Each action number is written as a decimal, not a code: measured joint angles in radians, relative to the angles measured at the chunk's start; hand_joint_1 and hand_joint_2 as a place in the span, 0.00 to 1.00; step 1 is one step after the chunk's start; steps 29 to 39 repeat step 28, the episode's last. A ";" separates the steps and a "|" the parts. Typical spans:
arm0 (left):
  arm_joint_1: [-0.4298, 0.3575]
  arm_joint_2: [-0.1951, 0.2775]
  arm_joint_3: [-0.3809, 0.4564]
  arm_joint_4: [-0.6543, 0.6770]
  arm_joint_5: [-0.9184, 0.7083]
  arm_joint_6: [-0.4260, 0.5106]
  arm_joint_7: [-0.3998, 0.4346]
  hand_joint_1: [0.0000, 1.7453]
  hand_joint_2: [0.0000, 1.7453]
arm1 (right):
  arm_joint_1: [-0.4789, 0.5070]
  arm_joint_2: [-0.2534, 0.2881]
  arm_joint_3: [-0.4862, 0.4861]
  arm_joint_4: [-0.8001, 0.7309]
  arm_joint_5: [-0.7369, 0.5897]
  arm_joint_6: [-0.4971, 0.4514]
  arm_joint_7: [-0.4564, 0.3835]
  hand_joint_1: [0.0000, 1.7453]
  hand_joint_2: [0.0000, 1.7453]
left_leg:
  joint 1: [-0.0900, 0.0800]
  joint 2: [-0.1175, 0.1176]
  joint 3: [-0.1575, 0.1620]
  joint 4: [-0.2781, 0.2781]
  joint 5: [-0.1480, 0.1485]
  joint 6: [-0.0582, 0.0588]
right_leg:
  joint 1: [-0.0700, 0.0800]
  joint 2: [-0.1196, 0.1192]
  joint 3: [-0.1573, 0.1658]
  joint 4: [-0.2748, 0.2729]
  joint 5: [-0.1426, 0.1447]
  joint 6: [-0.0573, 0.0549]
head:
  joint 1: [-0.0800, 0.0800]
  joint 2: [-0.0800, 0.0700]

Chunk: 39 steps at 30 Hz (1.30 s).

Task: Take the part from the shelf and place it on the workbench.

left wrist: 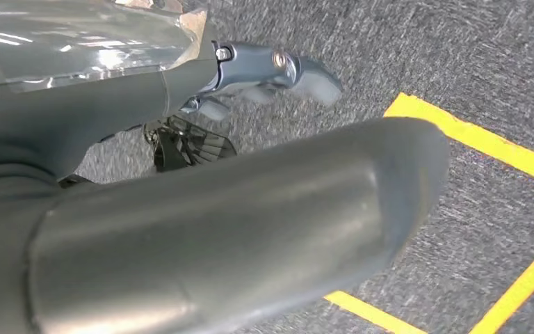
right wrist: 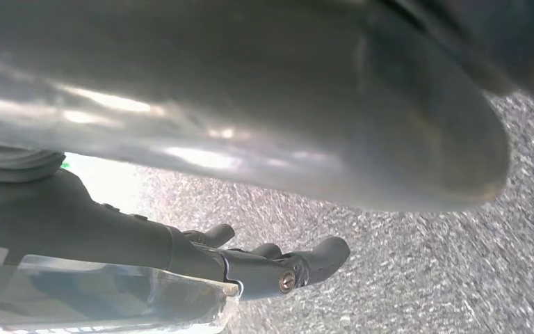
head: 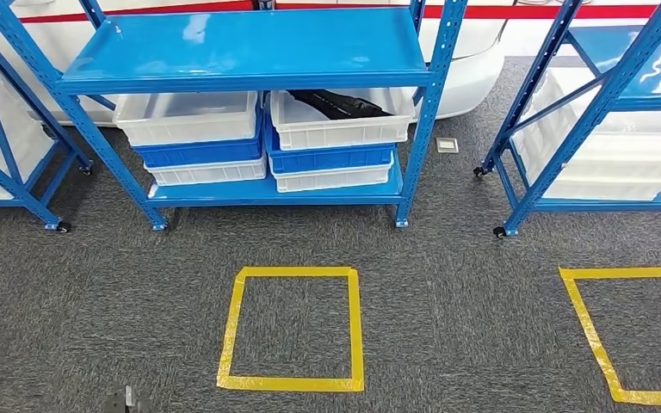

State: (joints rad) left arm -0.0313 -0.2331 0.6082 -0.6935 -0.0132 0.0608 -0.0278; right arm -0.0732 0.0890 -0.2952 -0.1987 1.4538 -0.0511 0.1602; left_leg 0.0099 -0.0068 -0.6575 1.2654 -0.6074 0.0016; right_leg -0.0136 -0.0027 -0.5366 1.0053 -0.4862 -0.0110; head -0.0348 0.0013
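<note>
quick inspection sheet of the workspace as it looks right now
surface: grey carpet floor with a yellow tape square; second tape square to the right
job's things: black part lying in the top white bin, lower level of the blue shelf
clutter: small grey plate on the floor by the shelf leg
robot hands: left robot hand and right robot hand hang over the carpet, holding nothing, fingers apart
cables: nothing seen
surroundings: more blue shelves with white bins either side

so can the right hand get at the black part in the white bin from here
Probably not yet: the right hand hangs over the carpet, and the black part lies in the white bin tucked under the blue shelf.
</note>
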 joint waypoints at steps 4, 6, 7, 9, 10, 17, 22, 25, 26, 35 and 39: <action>0.003 0.001 0.000 0.004 0.001 0.002 -0.004 0.00 0.00 | 0.004 0.000 0.000 0.000 0.001 0.000 -0.001 0.00 0.00 | 0.000 0.004 -0.003 -0.111 0.112 0.009 | 0.001 0.002 0.032 -0.001 -0.028 0.005 | -0.003 0.000; 0.002 0.004 -0.001 0.005 0.003 0.002 -0.007 0.00 0.00 | 0.003 0.002 0.000 0.000 0.002 0.000 -0.002 0.00 0.00 | -0.008 0.006 0.029 -0.207 0.140 0.023 | 0.003 0.002 0.046 -0.002 -0.042 0.014 | -0.003 0.000; 0.002 0.004 -0.002 0.005 0.005 0.002 -0.008 0.00 0.00 | 0.002 0.003 -0.001 0.000 0.003 0.000 -0.002 0.00 0.00 | -0.013 0.006 0.035 -0.225 0.131 0.031 | 0.004 0.002 0.051 -0.002 -0.046 0.021 | -0.003 0.000; 0.005 0.005 -0.004 0.006 0.009 0.003 -0.011 0.00 0.00 | -0.001 0.004 -0.001 0.000 0.004 0.000 -0.002 0.00 0.00 | -0.016 0.002 0.048 -0.232 0.119 0.049 | 0.008 0.003 0.065 0.004 -0.047 0.037 | -0.005 0.000; 0.007 0.004 -0.005 0.006 0.011 0.003 -0.011 0.00 0.00 | -0.001 0.003 -0.001 0.000 0.005 -0.001 -0.002 0.00 0.00 | -0.013 0.001 0.063 -0.238 0.130 0.056 | 0.010 0.002 0.071 0.015 -0.051 0.043 | -0.005 0.000; 0.029 -0.006 -0.008 -0.031 0.014 -0.008 0.022 0.00 0.00 | -0.003 0.001 -0.003 0.000 0.003 -0.006 -0.003 0.00 0.00 | -0.008 -0.003 0.121 -0.245 0.106 0.071 | 0.006 0.003 -0.125 0.276 -0.136 0.053 | 0.011 0.000; 0.067 -0.030 -0.020 -0.121 0.014 -0.013 0.068 0.00 0.00 | 0.004 -0.004 -0.008 0.001 0.003 -0.010 -0.004 0.00 0.00 | -0.010 -0.011 0.166 -0.248 0.063 0.053 | 0.011 0.000 -0.067 0.033 0.009 0.053 | 0.012 0.000; 0.076 -0.038 -0.025 -0.152 0.012 -0.014 0.074 0.00 0.00 | 0.007 -0.005 -0.010 0.001 0.003 -0.010 -0.002 0.00 0.00 | -0.012 -0.012 0.176 -0.235 0.060 0.035 | 0.011 0.000 -0.043 0.014 0.015 0.017 | 0.011 0.000; 0.078 -0.040 -0.025 -0.160 0.012 -0.014 0.074 0.00 0.00 | 0.008 -0.005 -0.010 0.001 0.003 -0.010 -0.001 0.00 0.00 | -0.011 -0.010 0.172 -0.212 0.059 0.030 | 0.007 0.001 -0.032 0.009 0.015 0.010 | 0.010 0.000; 0.079 -0.041 -0.026 -0.170 0.012 -0.014 0.074 0.00 0.00 | 0.007 -0.003 -0.010 0.000 0.003 -0.010 -0.001 0.00 0.00 | -0.009 -0.005 0.143 -0.156 0.047 0.021 | 0.002 0.002 -0.015 0.005 0.011 0.002 | 0.006 0.000; 0.079 -0.041 -0.026 -0.170 0.012 -0.014 0.074 0.00 0.00 | 0.007 -0.003 -0.010 0.000 0.003 -0.010 -0.001 0.00 0.00 | -0.009 -0.005 0.143 -0.156 0.047 0.021 | 0.002 0.002 -0.015 0.005 0.011 0.002 | 0.006 0.000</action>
